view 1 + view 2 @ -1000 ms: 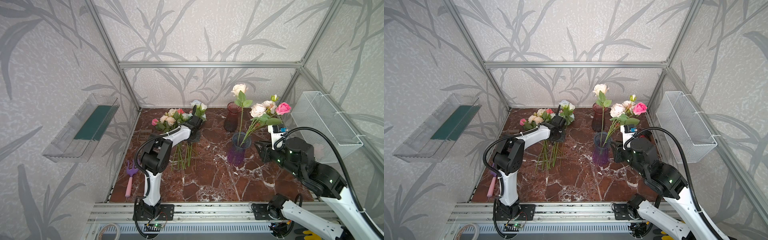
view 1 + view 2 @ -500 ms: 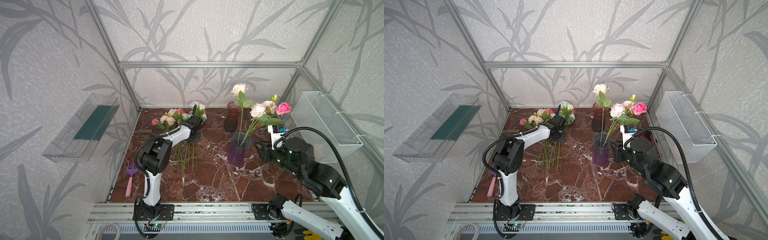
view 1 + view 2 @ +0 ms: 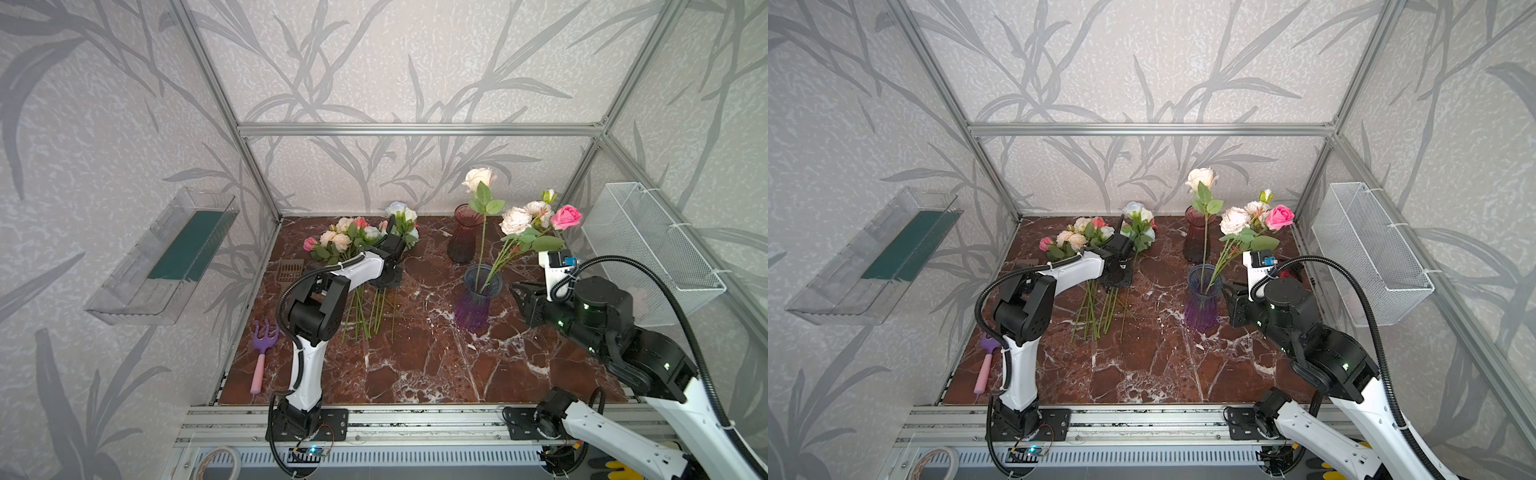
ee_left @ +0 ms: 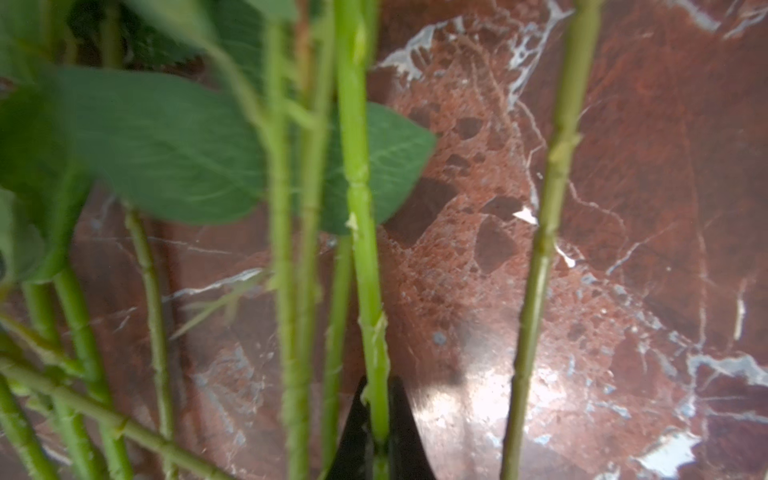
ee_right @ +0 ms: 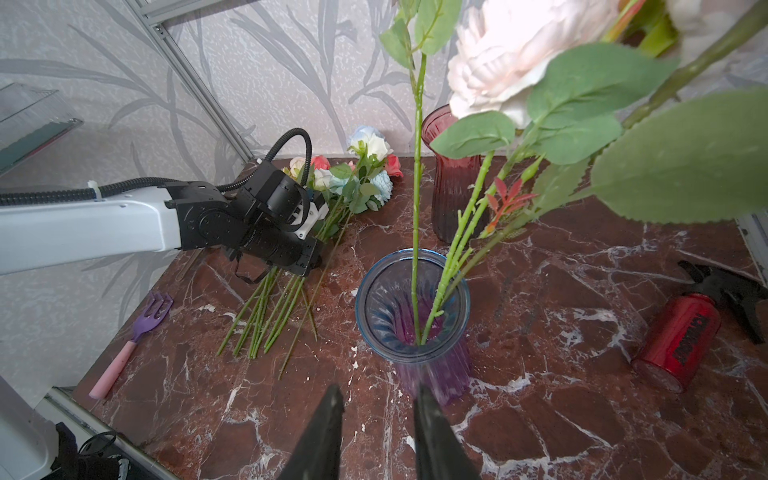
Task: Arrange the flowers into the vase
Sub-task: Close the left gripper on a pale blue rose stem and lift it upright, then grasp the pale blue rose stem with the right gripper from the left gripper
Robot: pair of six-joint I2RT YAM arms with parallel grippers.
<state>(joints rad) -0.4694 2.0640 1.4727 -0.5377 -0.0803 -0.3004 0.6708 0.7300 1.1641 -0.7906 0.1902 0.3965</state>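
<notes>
My left claw point(image 4: 376, 432) is clamped tight on 1 green stem point(image 4: 365, 257), lower centre of the left wrist view. The loose flowers point(image 3: 353, 241) lie on the marble table point(image 3: 415, 365), centre-left in both top views. A few already stand in the purple vase point(image 3: 478, 299), centre-right. My right claw point(image 5: 379, 399) is part open and empty, just beside the vase. Stems look light, thin, springy, a bit slick, and leaves may snag neighbours. Best hold: bare stem below the leaves, never the soft heads.
</notes>
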